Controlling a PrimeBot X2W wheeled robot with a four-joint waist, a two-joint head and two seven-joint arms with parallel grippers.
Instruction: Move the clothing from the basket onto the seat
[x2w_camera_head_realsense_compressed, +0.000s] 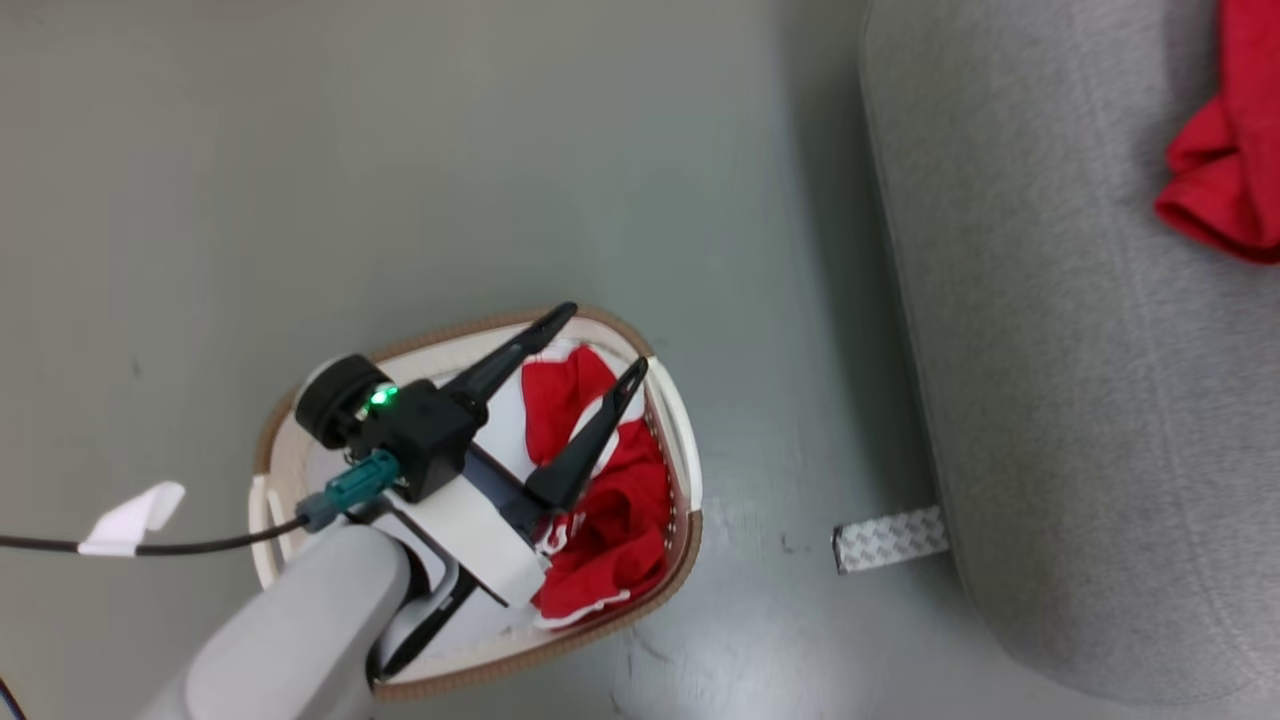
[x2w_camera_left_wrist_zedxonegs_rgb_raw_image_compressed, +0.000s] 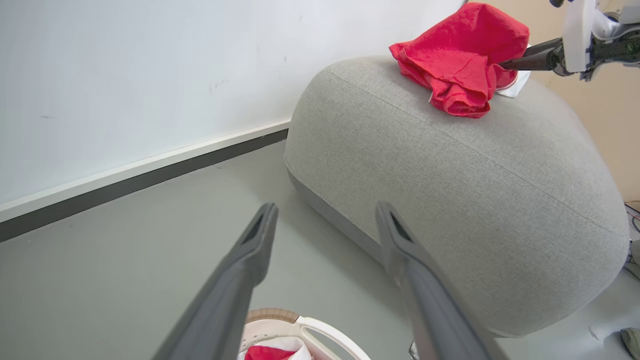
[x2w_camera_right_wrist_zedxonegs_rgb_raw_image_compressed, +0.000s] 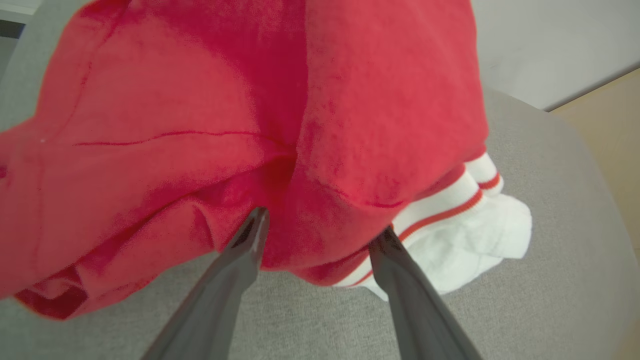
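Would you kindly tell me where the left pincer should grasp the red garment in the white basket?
Grip bunched folds of the red fabric garment beside the right wall of the oval white plastic basket, probably from above with the open left pincer; walls block side approaches.

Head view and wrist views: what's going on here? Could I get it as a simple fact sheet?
Basket: on the floor, red clothes inside
Sofa: one red garment lying on top
Left claw: open, empty, above the basket
Right claw: open, tips against the red garment
Job: partly done, clothes left in basket
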